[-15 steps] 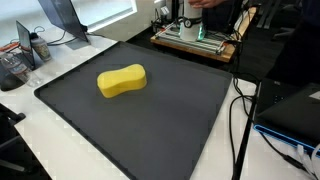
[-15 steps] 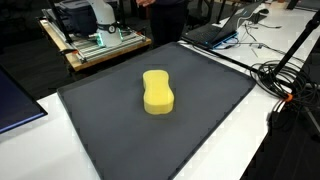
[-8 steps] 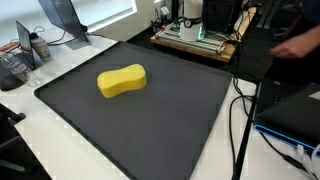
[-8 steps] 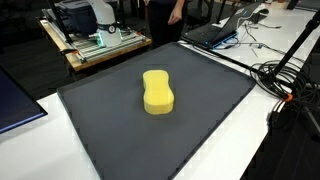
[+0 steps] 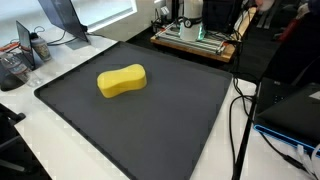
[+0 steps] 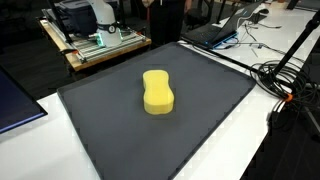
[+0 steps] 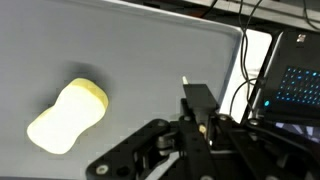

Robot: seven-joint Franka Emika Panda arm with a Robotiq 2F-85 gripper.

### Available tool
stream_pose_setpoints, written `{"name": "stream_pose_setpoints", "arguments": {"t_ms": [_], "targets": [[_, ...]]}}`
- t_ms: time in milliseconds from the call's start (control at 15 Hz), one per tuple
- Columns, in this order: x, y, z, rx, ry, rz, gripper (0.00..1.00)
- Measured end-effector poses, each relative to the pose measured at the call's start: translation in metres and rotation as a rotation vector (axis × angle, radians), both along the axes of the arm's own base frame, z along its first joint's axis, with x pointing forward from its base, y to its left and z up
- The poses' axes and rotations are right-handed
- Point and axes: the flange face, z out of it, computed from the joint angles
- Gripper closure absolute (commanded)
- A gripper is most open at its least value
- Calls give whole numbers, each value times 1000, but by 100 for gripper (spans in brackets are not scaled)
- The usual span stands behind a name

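Wrist view has the tool (image 7: 200,105) hanging above the black mat (image 7: 150,55), well apart from the yellow sponge (image 7: 68,117); its fingers are nearly pressed together. The sponge lies flat near the mat's middle, likely to leave every side reachable.

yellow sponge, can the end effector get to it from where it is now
Probably yes. The yellow sponge lies alone on the dark mat, nothing on or beside it, and in the wrist view only bare mat separates it from the end effector.
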Motion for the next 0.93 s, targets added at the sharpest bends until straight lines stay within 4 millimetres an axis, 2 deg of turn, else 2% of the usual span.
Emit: {"name": "stream_pose_setpoints", "arguments": {"t_ms": [133,200,267,400,467,600,667,867,933], "targets": [[30,25,-3,-51,-1,-48,97],[46,30,-6,-89,1,-83,97],[62,31,-10,-127,2,-122,97],[92,18,-18,-202,18,-203,97],[103,7,-21,-242,31,-241,87],[119,-15,-27,-290,82,-287,87],[124,-19,-28,-295,95,-296,87],[127,-18,-27,-300,100,-303,87],[127,-17,-26,-300,99,-304,97]]}}
